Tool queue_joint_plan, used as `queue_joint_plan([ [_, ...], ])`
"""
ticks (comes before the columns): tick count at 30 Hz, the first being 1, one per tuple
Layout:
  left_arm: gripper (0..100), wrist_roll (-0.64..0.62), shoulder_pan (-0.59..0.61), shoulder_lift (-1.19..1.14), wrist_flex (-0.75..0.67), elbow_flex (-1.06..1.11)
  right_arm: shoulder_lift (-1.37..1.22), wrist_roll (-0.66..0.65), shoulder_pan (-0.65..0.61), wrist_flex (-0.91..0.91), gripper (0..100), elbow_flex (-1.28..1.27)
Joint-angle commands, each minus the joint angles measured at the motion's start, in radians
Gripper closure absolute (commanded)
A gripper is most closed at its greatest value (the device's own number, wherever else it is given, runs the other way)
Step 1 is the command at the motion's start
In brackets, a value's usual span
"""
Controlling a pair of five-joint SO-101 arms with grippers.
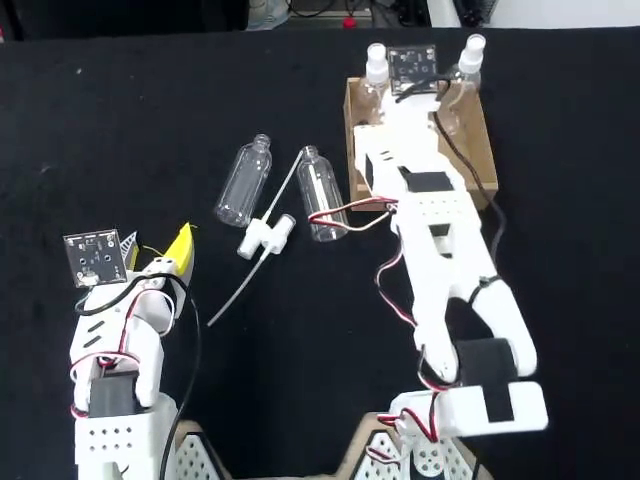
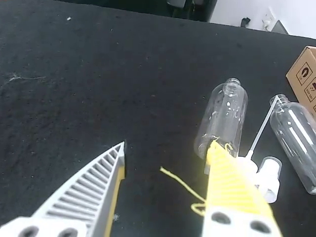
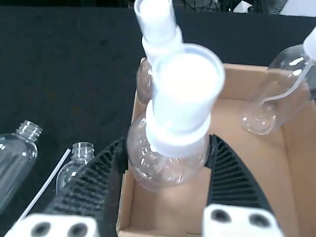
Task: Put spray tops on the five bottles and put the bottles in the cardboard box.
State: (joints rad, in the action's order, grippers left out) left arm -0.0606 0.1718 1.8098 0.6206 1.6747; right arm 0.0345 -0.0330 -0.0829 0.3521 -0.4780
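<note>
Two uncapped bottles, probably light, slick and crushable so best gripped mid-body, lie at eleven o'clock by loose spray tops, while the right pincer clasps a capped bottle at the cardboard box, one o'clock, and the left pincer gapes empty.

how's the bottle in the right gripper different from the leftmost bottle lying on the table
The gripped bottle wears a white spray top; the leftmost bottle has a bare open neck. The gripped bottle stands upright over the cardboard box; the leftmost bottle lies flat on the table. Both are clear plastic.
</note>
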Motion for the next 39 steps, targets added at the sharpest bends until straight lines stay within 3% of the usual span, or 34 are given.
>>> queue_joint_plan([
  [1, 74, -0.009, -0.01, 0.015, 0.003, 0.024, -0.002, 0.008, -0.017, -0.041, 81.9, 0.015],
  [11, 74, -0.008, -0.01, 0.015, 0.003, 0.024, -0.068, -0.052, -0.02, -0.035, 81.9, 0.047],
  [17, 74, -0.008, -0.01, 0.015, 0.003, 0.024, -0.139, -0.049, -0.018, 0.069, 81.9, 0.15],
  [35, 74, -0.005, -0.008, 0.015, 0.003, 0.024, -0.154, -0.048, -0.02, 0.075, 81.3, 0.162],
  [39, 74, -0.005, -0.008, 0.015, 0.003, 0.024, -0.154, -0.048, -0.029, 0.077, 74.8, 0.162],
])
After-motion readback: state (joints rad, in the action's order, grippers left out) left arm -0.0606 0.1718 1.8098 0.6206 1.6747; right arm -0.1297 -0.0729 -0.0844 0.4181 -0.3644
